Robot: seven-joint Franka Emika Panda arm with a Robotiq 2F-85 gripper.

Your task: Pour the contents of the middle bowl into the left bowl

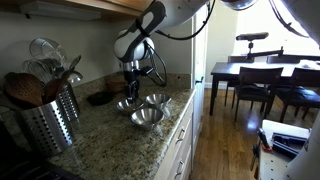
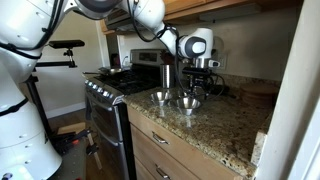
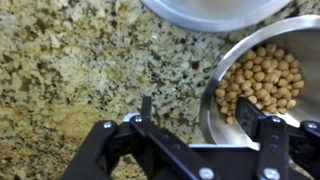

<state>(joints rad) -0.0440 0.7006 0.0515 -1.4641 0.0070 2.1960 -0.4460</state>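
So the gripper [image 3: 196,108] was down low over the granite counter [image 1: 110,140], right at the edge of the middle bowl [image 3: 250,35]. That one was full of what looked like chickpeas [image 3: 262,82]. In the wrist view the fingers were spread wide and not clenched on anything. One fingertip [image 3: 146,104] was outside over bare counter and the other was on the bowl side, so the rim sat between them. I couldn't tell whether either pad was actually touching the steel.

The left bowl [image 3: 215,10] — the wide shallow one — was at the top of the wrist view, just beside the chickpea bowl. Only part of it showed, and I couldn't see anything in it.

In an exterior view all three bowls sat close together near the counter's front edge. The middle bowl [image 1: 126,104] was directly under the gripper [image 1: 129,88], and the left bowl [image 1: 147,118] was nearest the camera. The other small bowl [image 1: 157,99] was just past it.

A perforated steel utensil holder [image 1: 48,122] stuffed with wooden spoons and a whisk stood well apart from them. A dark dining table [image 1: 250,70] with chairs was off in the next room.
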